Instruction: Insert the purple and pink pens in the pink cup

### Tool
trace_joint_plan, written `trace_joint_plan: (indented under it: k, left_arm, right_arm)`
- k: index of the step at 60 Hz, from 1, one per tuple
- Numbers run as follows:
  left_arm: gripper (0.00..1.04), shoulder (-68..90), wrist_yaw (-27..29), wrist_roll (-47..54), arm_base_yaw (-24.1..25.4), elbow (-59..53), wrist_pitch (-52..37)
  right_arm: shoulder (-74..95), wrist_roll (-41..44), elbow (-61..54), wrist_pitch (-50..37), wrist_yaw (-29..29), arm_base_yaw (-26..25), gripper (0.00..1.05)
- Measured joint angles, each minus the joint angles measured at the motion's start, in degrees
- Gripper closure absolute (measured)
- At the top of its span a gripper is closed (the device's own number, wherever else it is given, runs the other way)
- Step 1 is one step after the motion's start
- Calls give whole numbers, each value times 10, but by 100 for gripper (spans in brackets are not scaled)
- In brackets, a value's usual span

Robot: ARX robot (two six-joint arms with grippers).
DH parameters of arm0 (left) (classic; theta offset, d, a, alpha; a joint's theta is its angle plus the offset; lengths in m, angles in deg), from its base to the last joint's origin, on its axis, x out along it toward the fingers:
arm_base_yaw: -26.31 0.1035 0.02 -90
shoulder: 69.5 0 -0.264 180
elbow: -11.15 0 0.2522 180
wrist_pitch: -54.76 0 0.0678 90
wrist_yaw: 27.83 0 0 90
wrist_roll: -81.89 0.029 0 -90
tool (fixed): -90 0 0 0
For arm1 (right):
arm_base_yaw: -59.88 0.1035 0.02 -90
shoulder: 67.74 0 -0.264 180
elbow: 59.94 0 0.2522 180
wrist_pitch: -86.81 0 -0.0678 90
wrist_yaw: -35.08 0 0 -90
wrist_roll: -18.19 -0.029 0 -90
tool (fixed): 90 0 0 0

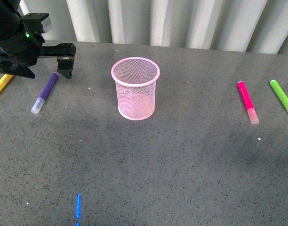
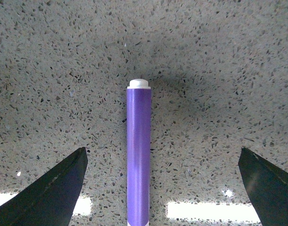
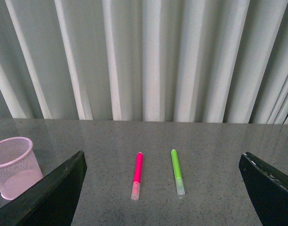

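Left gripper [image 2: 162, 151] fingers spread wide either side of the purple pen [image 2: 138, 160], not touching: pre-grasp step, next move likely lowering and closing across the barrel. Pen lies flat near the back-left corner of the tabletop [image 1: 181, 165], left of the pink cup [image 1: 135, 89], long axis diagonal, cap toward front-left. Right gripper [image 3: 163, 155] spread, empty; pink pen [image 3: 137, 173] near right edge, cap frontward.

No text, label, brand or number is legible anywhere.
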Motion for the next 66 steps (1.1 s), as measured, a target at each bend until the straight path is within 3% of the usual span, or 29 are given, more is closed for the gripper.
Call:
trace_joint_plan:
  k: [45,55,66]
  left_arm:
    - [7,72,15,19,11,81,38]
    - [44,72,20,45,5,79,46]
    - [76,59,26,62,4,53,37]
  right_arm:
    - [0,0,0,0,0,0,7]
    - [0,0,0,0,0,0,7]
    - [0,0,0,0,0,0,7]
